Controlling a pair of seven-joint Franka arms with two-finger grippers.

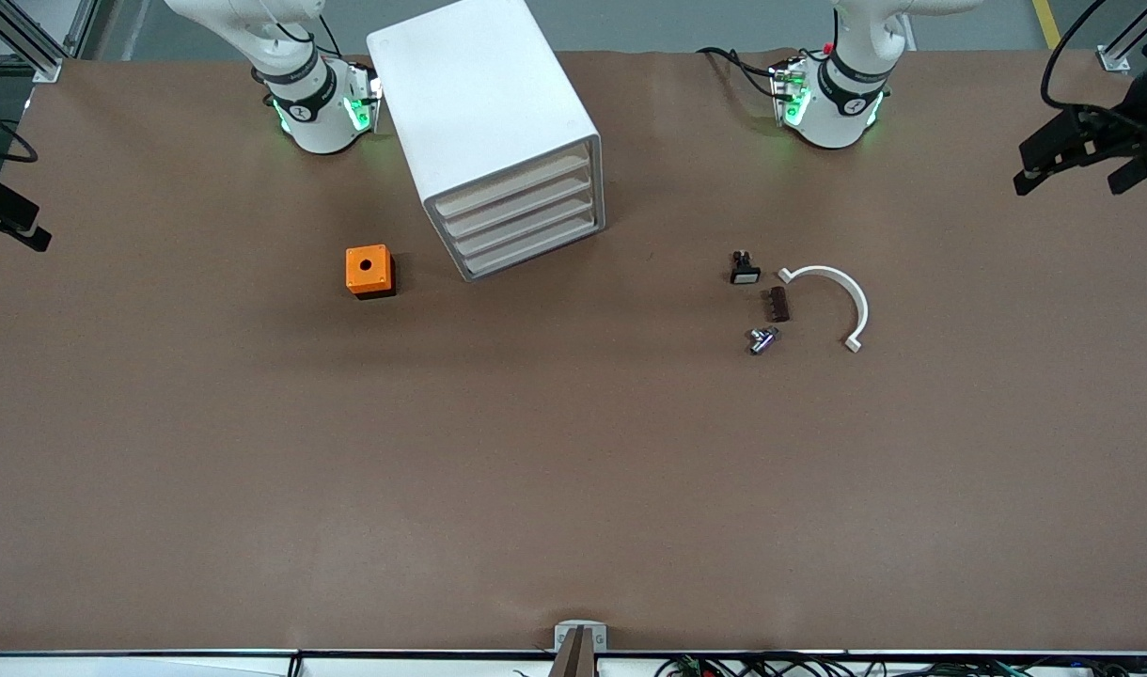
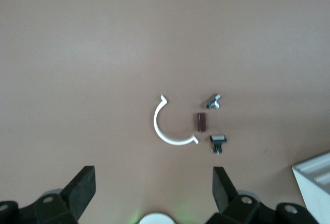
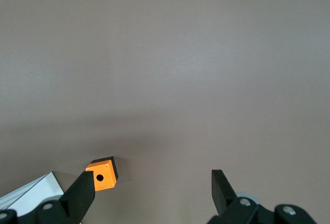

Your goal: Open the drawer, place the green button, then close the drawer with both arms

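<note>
The white cabinet [image 1: 484, 103] stands between the two arm bases, its four drawers [image 1: 522, 218] all shut. The button [image 1: 764, 339], a tiny dark-blue and pale piece, lies on the table toward the left arm's end; it also shows in the left wrist view [image 2: 211, 101]. My left gripper [image 2: 153, 176] is open and empty, high over the table near its base, above the small parts. My right gripper [image 3: 153, 180] is open and empty, high over the table near the orange cube [image 3: 104, 173]. Both arms rise out of the front view.
An orange cube with a hole [image 1: 369, 271] sits beside the cabinet toward the right arm's end. A black switch with a white face [image 1: 745, 268], a dark brown block [image 1: 777, 304] and a white curved piece [image 1: 841, 291] lie by the button.
</note>
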